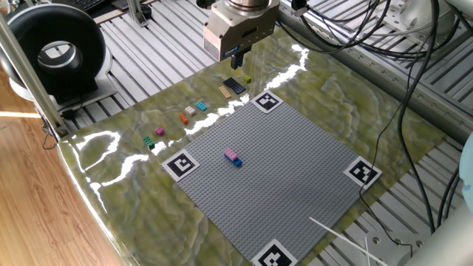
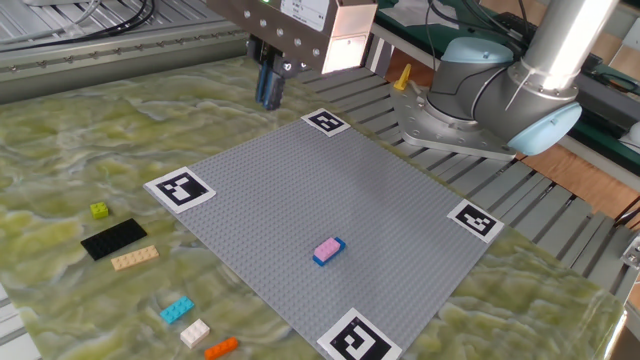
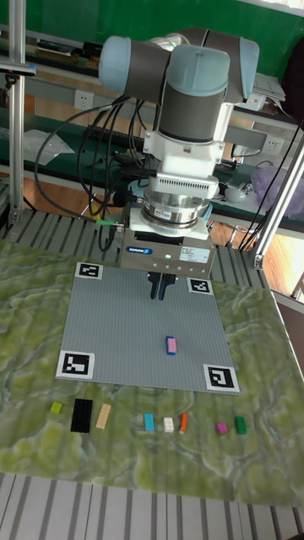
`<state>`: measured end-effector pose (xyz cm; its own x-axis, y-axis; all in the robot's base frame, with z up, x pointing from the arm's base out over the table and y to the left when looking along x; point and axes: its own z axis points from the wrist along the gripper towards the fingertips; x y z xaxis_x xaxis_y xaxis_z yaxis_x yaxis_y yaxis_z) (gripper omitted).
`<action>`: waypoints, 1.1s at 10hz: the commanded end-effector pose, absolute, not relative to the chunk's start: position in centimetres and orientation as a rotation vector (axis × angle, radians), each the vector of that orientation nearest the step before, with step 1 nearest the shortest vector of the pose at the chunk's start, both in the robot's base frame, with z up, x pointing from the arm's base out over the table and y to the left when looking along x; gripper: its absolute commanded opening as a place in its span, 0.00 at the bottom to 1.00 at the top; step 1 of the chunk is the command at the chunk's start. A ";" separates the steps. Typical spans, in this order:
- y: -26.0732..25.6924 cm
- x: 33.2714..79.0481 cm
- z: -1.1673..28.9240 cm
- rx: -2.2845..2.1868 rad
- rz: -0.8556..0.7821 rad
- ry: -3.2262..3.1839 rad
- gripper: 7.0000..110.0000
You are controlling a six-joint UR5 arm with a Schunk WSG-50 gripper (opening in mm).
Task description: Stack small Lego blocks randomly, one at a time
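My gripper (image 3: pixel 158 293) hangs high over the far edge of the grey baseplate (image 3: pixel 118 337), fingers together and nothing visible between them; it also shows as the gripper (image 1: pixel 236 53) and the gripper (image 2: pixel 270 95). A pink block sits stacked on a blue one (image 2: pixel 328 250), the same stack (image 3: pixel 171 345) near the plate's middle. Loose small Lego blocks lie in a row on the mat: lime (image 3: pixel 57 407), tan (image 3: pixel 104 414), cyan (image 3: pixel 149 422), white (image 3: pixel 168 423), orange (image 3: pixel 183 422), magenta (image 3: pixel 221 429) and green (image 3: pixel 239 425). None is near the gripper.
A flat black plate (image 3: pixel 81 415) lies between the lime and tan blocks. Square marker tags (image 2: pixel 181 187) sit at the baseplate's corners. The arm's base (image 2: pixel 480 100) stands beyond the plate, with cables and metal rails around the green mat (image 2: pixel 60 140).
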<state>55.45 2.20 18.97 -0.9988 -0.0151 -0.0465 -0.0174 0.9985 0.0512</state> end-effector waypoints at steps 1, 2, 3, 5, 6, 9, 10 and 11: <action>1.6 54.5 19.0 -0.064 0.047 3.133 0.00; 1.5 54.4 19.0 -0.052 0.040 3.135 0.00; 1.9 54.4 19.0 -0.030 0.062 3.136 0.00; -0.1 55.3 19.0 -0.020 -0.061 3.100 0.00; -2.3 55.6 19.2 -0.076 -0.197 3.084 0.00; -2.0 54.7 19.2 -0.132 -0.182 3.123 0.00; -0.9 54.7 19.1 -0.113 -0.115 3.123 0.00; 0.4 55.1 19.0 -0.086 -0.031 3.109 0.00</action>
